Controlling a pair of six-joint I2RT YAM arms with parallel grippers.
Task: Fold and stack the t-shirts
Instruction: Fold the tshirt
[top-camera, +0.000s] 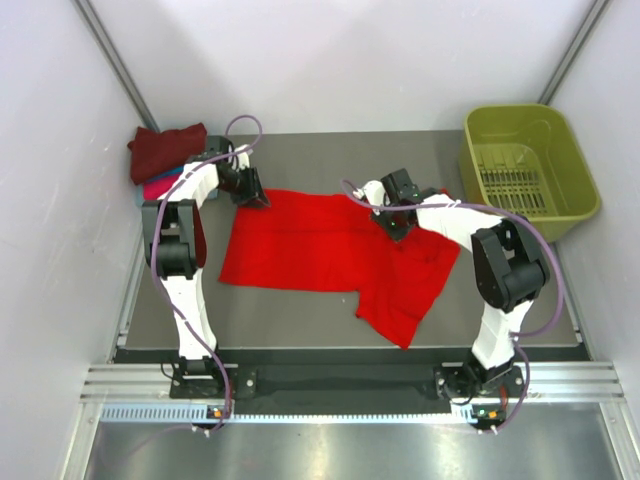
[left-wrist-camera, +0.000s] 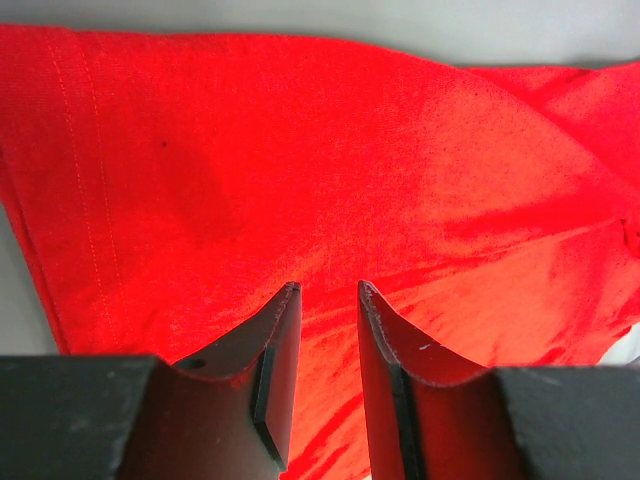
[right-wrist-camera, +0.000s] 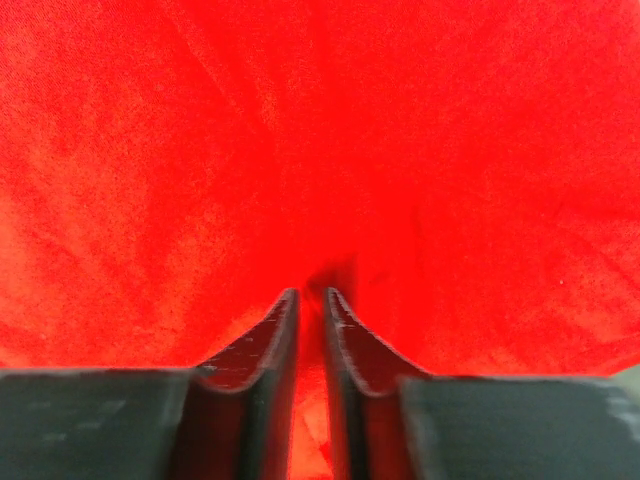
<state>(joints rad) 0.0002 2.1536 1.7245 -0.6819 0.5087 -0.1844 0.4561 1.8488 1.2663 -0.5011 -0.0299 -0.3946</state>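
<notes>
Handling guess: red shirt (top-camera: 320, 250), spread at surface (top-camera: 290, 318) centre, looks light, limp, crease-prone, best pinched at corners or hems; left fingers (left-wrist-camera: 275, 345) apart over its 10 o'clock corner, right fingers (right-wrist-camera: 272, 345) nearly together, over cloth at 2 o'clock.

Bright, even light from above floods the top view; the arms (top-camera: 190, 270) throw only faint, soft shadows on the grey table (top-camera: 300, 310); the red t-shirt (top-camera: 320, 250) is saturated, its folds barely readable; the right wrist view is soft throughout, the right gripper (right-wrist-camera: 310, 293) dark against glowing cloth; the left wrist view is sharper, stitching crisp at left, the left gripper (left-wrist-camera: 328, 285) dim.
</notes>
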